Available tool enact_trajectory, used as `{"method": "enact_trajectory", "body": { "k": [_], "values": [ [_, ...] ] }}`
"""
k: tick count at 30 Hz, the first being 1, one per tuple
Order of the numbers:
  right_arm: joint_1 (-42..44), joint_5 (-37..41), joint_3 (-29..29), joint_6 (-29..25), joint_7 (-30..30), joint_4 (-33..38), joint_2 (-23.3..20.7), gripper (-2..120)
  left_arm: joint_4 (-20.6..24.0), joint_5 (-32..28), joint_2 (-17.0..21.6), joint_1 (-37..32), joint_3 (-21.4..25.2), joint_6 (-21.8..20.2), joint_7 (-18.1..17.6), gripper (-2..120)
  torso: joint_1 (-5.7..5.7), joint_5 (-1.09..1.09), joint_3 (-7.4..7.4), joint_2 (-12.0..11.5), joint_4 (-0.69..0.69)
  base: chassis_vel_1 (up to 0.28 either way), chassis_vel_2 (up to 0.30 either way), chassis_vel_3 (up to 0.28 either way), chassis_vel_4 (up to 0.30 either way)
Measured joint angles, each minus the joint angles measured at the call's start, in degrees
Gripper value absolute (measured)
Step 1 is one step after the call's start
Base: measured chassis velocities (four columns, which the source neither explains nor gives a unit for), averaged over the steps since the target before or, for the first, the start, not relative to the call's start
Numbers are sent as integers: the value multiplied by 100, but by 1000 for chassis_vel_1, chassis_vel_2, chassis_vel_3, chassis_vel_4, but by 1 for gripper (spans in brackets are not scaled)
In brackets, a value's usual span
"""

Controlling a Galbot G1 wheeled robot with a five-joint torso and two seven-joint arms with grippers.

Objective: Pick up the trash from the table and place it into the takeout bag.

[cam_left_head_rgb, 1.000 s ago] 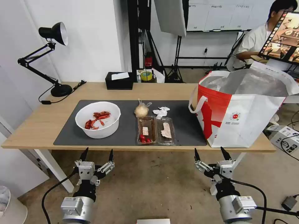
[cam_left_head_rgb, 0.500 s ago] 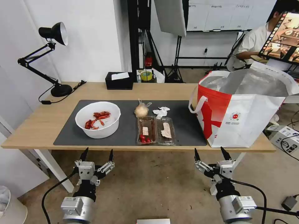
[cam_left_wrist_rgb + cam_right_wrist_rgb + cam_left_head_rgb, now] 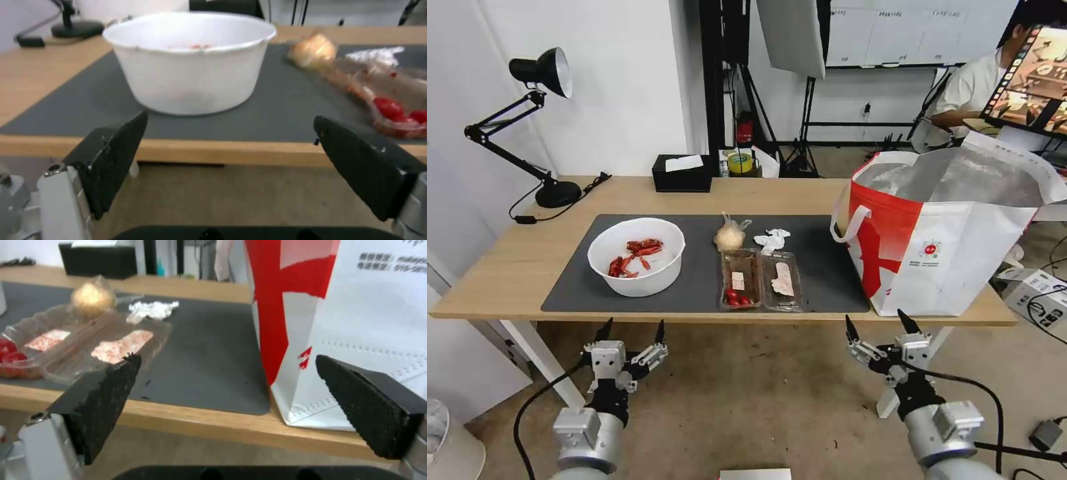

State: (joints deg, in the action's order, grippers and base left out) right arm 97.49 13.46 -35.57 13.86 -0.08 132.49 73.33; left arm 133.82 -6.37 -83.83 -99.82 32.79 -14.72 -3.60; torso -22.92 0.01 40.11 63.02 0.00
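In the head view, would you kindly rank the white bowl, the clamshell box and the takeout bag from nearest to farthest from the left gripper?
From the left gripper:
1. White bowl, just ahead on the mat.
2. Clamshell box, mid-mat, toward the right.
3. Takeout bag, at the table's far right end.

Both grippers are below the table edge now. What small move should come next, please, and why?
Probably raise the right gripper above the table edge toward the clamshell box. Both grippers hang open and empty below the edge, all the trash lies on the mat, and that box lies nearer the takeout bag than the bowl.
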Motion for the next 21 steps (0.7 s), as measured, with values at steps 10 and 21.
{"method": "enact_trajectory", "body": {
  "k": [10,21],
  "values": [
    [-546,1283,-238,1001,-98,8,-903,100,218,-614,227,268,144,-1268,-367,100,-1,2,0,0,0,0,0,0,0],
    [-557,1273,-130,821,-123,-72,-738,100,225,-781,261,276,131,-1130,-385,100,0,-1,0,0,0,0,0,0,0]
  ]
}}
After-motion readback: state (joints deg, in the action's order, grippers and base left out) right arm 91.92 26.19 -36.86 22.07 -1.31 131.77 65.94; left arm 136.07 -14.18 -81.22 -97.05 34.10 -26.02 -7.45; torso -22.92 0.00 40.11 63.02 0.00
